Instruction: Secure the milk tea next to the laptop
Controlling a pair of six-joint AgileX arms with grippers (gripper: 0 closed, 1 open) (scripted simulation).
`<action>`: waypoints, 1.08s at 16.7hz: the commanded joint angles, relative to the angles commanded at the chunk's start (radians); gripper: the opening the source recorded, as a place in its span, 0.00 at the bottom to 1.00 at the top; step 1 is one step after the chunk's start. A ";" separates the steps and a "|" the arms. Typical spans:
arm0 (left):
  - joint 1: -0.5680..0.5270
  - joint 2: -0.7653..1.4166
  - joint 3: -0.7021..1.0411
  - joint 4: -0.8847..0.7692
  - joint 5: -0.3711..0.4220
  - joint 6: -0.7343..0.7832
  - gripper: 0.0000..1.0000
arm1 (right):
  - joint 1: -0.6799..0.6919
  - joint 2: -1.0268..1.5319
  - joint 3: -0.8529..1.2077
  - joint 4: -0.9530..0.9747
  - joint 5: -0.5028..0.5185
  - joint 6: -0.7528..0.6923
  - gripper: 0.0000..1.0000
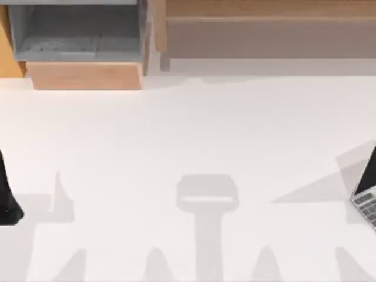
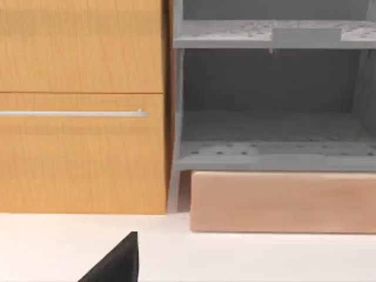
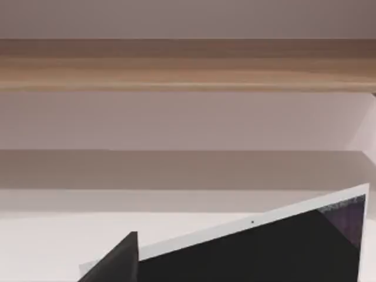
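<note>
Sitting at the right edge of the white desk [image 1: 188, 129], the silver-grey laptop [image 1: 367, 197] stands open, its light grey keys just visible in the top view and its thin black screen upright. The right wrist view looks over the top of that dark screen [image 3: 276, 249] toward a wooden shelf [image 3: 188, 64] that runs along the far side of the desk. At the far left stands a wooden cabinet [image 2: 82, 106] with a slim metal handle, and just beside it a grey open shelving unit [image 2: 270, 106] resting on a pale wooden block [image 2: 282, 200]. A dark part of the left arm [image 1: 7, 200] reaches in at the desk's left edge. A black piece [image 2: 117, 261] juts into the left wrist view; whether the left gripper is apart or together cannot be told. The same goes for the right gripper, where a similar black piece [image 3: 117, 258] sits in front of the laptop.
</note>
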 joint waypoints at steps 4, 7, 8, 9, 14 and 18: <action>0.000 0.000 0.000 0.000 0.000 0.000 1.00 | -0.017 0.030 0.007 0.024 -0.017 0.000 1.00; 0.000 0.000 0.000 0.000 0.000 0.000 1.00 | -0.084 0.155 0.032 0.125 -0.083 -0.005 1.00; 0.000 0.000 0.000 0.000 0.000 0.000 1.00 | -0.115 0.217 0.043 0.177 -0.114 -0.009 1.00; 0.000 0.000 0.000 0.000 0.000 0.000 1.00 | -0.149 0.288 0.055 0.235 -0.149 -0.013 1.00; 0.000 0.000 0.000 0.000 0.000 0.000 1.00 | -0.363 0.727 0.125 0.557 -0.354 -0.041 1.00; 0.000 0.000 0.000 0.000 0.000 0.000 1.00 | -0.553 1.098 0.186 0.837 -0.526 -0.067 1.00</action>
